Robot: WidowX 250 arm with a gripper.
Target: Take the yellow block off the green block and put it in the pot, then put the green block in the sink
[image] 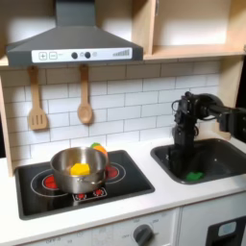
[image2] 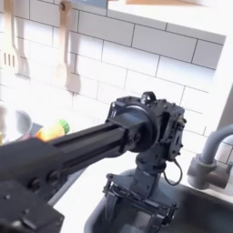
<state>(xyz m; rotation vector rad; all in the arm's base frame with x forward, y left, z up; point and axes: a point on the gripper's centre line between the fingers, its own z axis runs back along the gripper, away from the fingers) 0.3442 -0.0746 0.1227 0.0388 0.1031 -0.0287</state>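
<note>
The yellow block lies inside the silver pot on the stove at the first exterior view's left. On the floor of the dark grey sink rests the green block, free and untouched. My gripper hangs over the sink's left part, just left of and above the green block, open with nothing in it. In the second exterior view the arm runs in from the left, and the gripper points down into the sink at the bottom edge.
An orange-and-green toy piece sits behind the pot on the stove. The curved faucet rises right of the arm. A wooden spatula and spoon hang on the tiled wall under the hood.
</note>
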